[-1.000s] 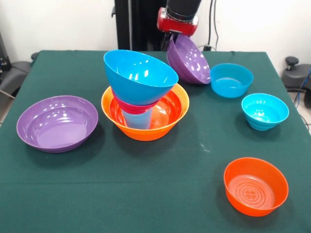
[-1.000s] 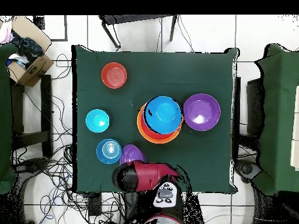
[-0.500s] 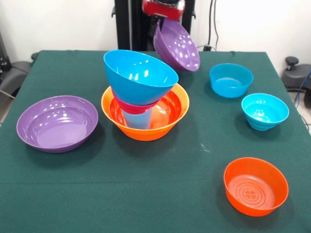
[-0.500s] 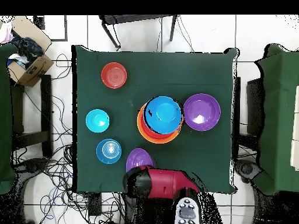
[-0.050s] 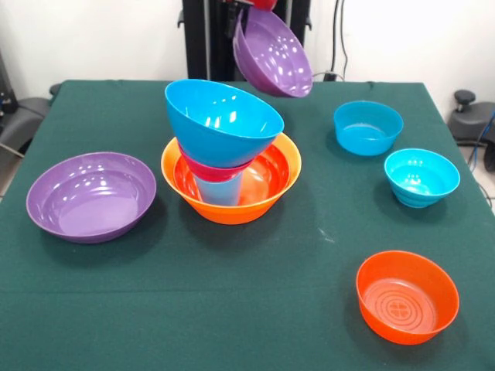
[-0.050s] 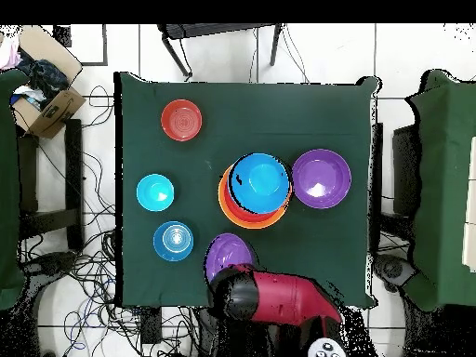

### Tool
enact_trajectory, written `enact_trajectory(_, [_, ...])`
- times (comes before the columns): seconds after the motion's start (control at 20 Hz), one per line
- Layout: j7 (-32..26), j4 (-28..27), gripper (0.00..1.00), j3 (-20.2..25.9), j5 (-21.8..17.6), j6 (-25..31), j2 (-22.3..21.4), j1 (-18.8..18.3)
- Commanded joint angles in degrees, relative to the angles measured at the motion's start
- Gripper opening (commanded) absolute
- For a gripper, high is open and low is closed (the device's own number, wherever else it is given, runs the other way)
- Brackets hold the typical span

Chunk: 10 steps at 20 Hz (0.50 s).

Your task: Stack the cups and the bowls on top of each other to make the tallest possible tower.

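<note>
Front view: tower part built, one purple bowl carried in the air.
The tower (image 5: pixel 230 158) stood near the middle of the tabletop (image 5: pixel 232 309): a large orange bowl (image 5: pixel 271 185) as base, a light blue cup (image 5: pixel 220 190) inside it, a red bowl (image 5: pixel 214 168) and a tilted blue bowl (image 5: pixel 220 122) on top. The hand (image 5: pixel 246 6) showed only at the top edge, pinching the rim of a small purple bowl (image 5: pixel 274 54), held tilted above the tabletop behind the tower. Four bowls were not yet stacked: a wide purple bowl (image 5: pixel 91 195), a blue bowl (image 5: pixel 367 127), a cyan bowl (image 5: pixel 421 177) and a red-orange bowl (image 5: pixel 407 295). By judgement, less than half was done. A dark green cloth covered the tabletop; around it lay tiled floor, loose cables and a cardboard box (image 6: pixel 46 102).
</note>
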Motion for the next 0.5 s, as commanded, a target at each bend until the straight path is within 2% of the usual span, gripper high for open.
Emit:
enact_trajectory(0.05, [-10.9, 4.0, 0.00, 19.3, 0.4, 0.2, -3.8, -6.9])
enact_trajectory(0.3, [-13.8, 6.6, 0.00, 34.0, 0.2, -3.7, -3.9, -17.3])
enact_trajectory(0.4, [-13.7, 8.1, 0.00, 41.1, 0.3, -6.0, -4.0, -22.6])
enact_trajectory(0.5, [-13.3, 8.7, 0.00, 45.9, 0.2, -6.1, -4.3, -26.0])
